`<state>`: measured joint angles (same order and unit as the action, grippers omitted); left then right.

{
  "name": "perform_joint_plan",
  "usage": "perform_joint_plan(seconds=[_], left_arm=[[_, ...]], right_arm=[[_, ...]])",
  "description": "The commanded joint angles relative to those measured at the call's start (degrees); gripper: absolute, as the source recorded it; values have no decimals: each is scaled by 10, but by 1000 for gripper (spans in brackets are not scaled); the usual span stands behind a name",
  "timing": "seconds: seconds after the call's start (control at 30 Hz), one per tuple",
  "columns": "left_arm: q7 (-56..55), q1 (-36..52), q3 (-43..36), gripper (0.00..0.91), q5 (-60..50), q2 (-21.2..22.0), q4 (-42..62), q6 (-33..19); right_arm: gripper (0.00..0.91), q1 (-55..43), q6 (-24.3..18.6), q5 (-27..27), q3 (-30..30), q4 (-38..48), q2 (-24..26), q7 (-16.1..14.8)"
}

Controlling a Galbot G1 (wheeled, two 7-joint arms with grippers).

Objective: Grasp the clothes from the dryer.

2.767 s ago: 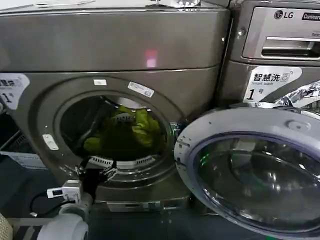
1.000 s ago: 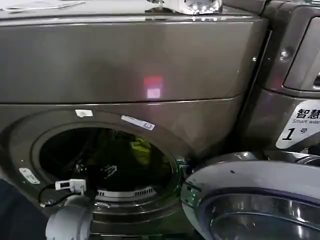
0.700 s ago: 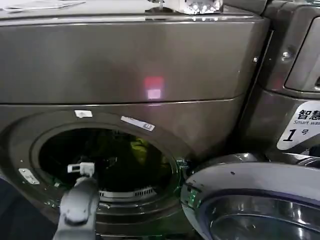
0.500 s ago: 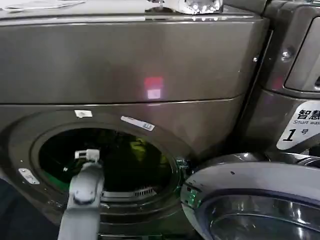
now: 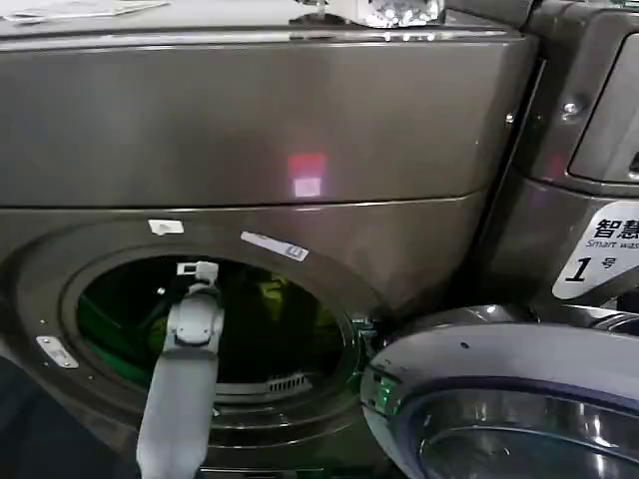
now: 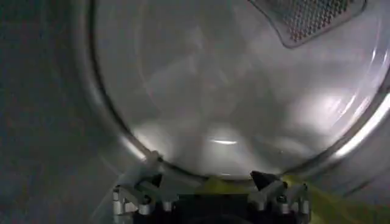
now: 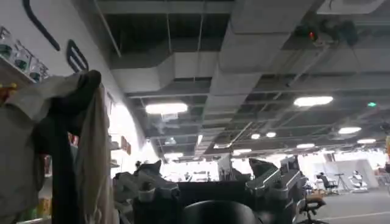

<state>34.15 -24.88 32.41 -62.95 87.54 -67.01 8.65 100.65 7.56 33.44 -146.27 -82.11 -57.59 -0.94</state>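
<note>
The dryer [image 5: 250, 130] is the big bronze-grey machine, and its round porthole [image 5: 40, 299] stands open. Inside the dark drum lie the yellow-green clothes [image 5: 276, 295]. My left arm [image 5: 180, 384] reaches up through the porthole into the drum. In the left wrist view my left gripper [image 6: 207, 178] is open in front of the shiny drum wall [image 6: 231, 97]. The clothes [image 6: 326, 209] show low down, between and beside its fingers, and I cannot tell whether they touch. My right gripper [image 7: 207, 170] is open and empty, pointing up at the room's ceiling.
The dryer's round glass door [image 5: 499, 409] hangs open at the lower right of the porthole. A second machine with a white "1" label [image 5: 599, 254] stands to the right. A perforated vent [image 6: 304, 18] sits in the drum's back wall. Garments hang on a rack [image 7: 67, 146] near the right gripper.
The left arm has risen and pushed deeper into the drum. Since the oldest frame the head view has drawn closer to the dryer.
</note>
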Motion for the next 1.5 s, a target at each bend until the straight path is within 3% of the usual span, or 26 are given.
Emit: perform_joint_plan(seconds=[0.03,0.13,0.37,0.6,1.2,1.5], left_arm=[[272,59,1,907,-298,2,58,-149],[341,71,6,907,-262,0,73,-145],[415,79,16,907,-255,-2,92,-198],[430,94,17,907,-213,-7,110,-222],[410,117,6,907,-256,-3,171,-204],[391,118,7,907,-218,-13,195,-188]], right_arm=[[907,0,-1,0,2,-2,1,0],[907,-1,-1,0,4,-3,1,0],[907,-3,-2,0,8,-5,1,-4],[907,-5,-3,-2,10,-6,3,-3],[907,-10,-3,-3,21,-10,-1,-3],[907,-12,-3,-2,26,-17,-1,-2]])
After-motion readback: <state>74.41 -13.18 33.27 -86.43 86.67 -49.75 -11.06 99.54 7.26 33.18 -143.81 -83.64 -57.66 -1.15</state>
